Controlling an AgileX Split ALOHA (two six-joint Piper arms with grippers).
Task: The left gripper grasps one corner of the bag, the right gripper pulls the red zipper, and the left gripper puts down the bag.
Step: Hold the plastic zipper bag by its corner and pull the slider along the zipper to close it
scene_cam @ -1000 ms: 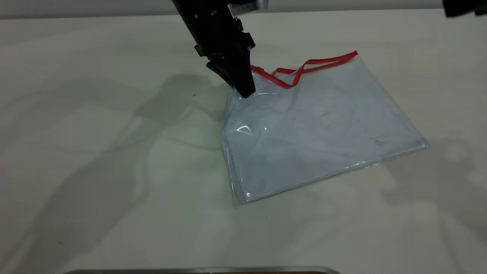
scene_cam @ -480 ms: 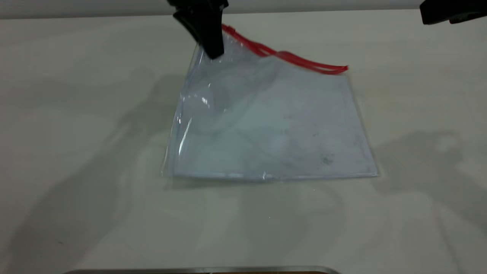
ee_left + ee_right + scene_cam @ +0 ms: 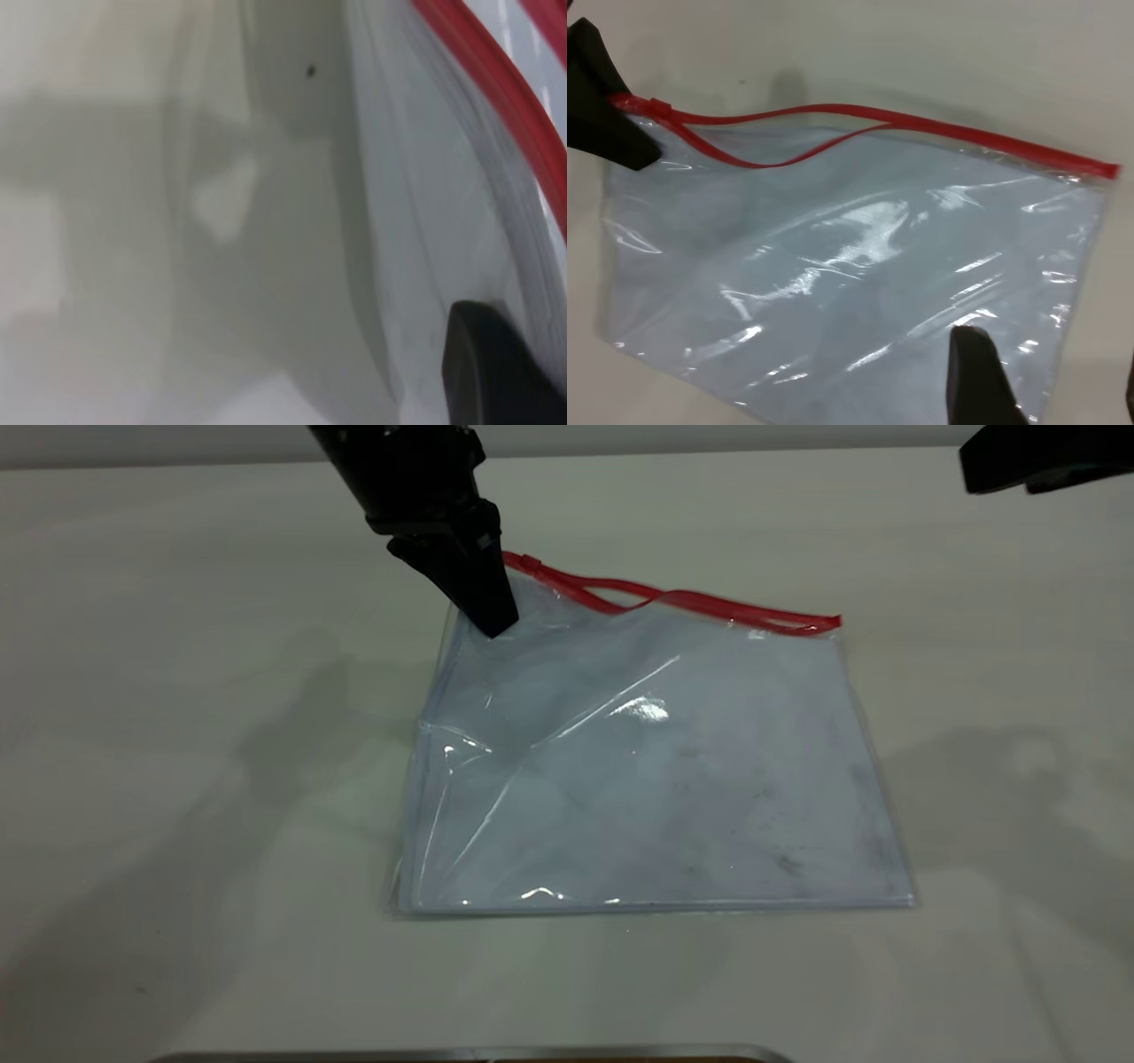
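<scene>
The bag [image 3: 656, 779] is a clear plastic pouch with a bluish-white sheet inside, sloping up from the table to its far left corner. The red zipper [image 3: 691, 600] runs along its far edge and gapes in a loop over its left half. A small red tab [image 3: 656, 107] sits at the left end. My left gripper [image 3: 494, 624] is shut on the far left corner of the bag [image 3: 483, 638] and holds it raised. One of its fingers [image 3: 496, 372] shows beside the zipper [image 3: 496, 80]. My right gripper [image 3: 1036, 460] hovers open high at the far right, apart from the bag [image 3: 850, 266].
The pale table [image 3: 177, 691] surrounds the bag on all sides. A metal edge [image 3: 461, 1054] runs along the near side of the table. Shadows of both arms fall on the table left and right of the bag.
The left gripper lifted the held corner, dragged the bag left, then lowered it. The held corner is still higher than before, and the bag now lies squarer to the table. The right gripper edged left into view.
</scene>
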